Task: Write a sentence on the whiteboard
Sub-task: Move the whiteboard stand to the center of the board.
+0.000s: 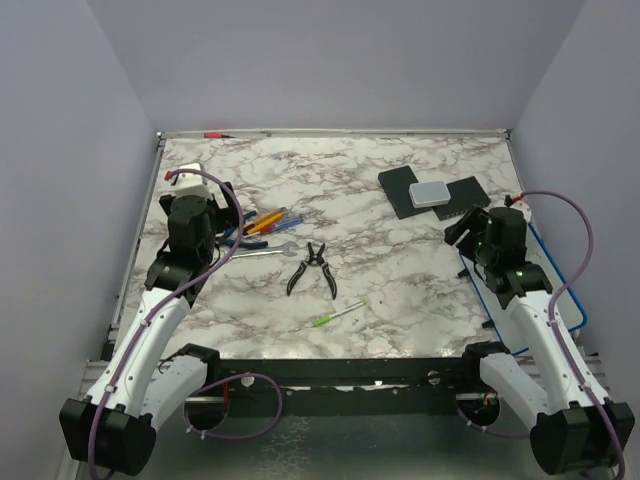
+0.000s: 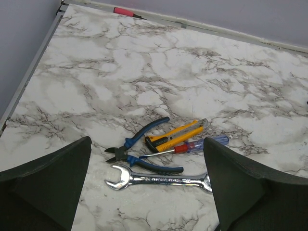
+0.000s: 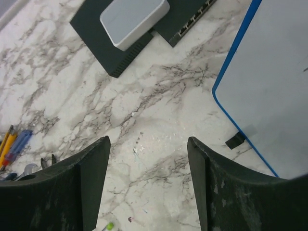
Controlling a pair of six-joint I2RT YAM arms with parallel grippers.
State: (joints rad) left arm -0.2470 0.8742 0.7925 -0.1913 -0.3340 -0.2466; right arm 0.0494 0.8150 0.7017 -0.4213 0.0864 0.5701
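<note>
The whiteboard, white with a blue frame and a small black foot, lies at the table's right edge; in the top view the whiteboard is mostly covered by my right arm. The sentence is out of view; the visible part of the board is plain white. My right gripper hangs open over bare marble just left of the board's corner, and shows in the top view too. A green-tipped marker lies near the front centre, its tip between the right fingers' bases. My left gripper is open above the tools, seen from above at far left.
Below the left gripper lie blue-handled cutters, a yellow knife, a screwdriver and a wrench. Black pliers lie mid-table. Flat black pads with a grey block sit at the back right. A red pen rests by the back wall.
</note>
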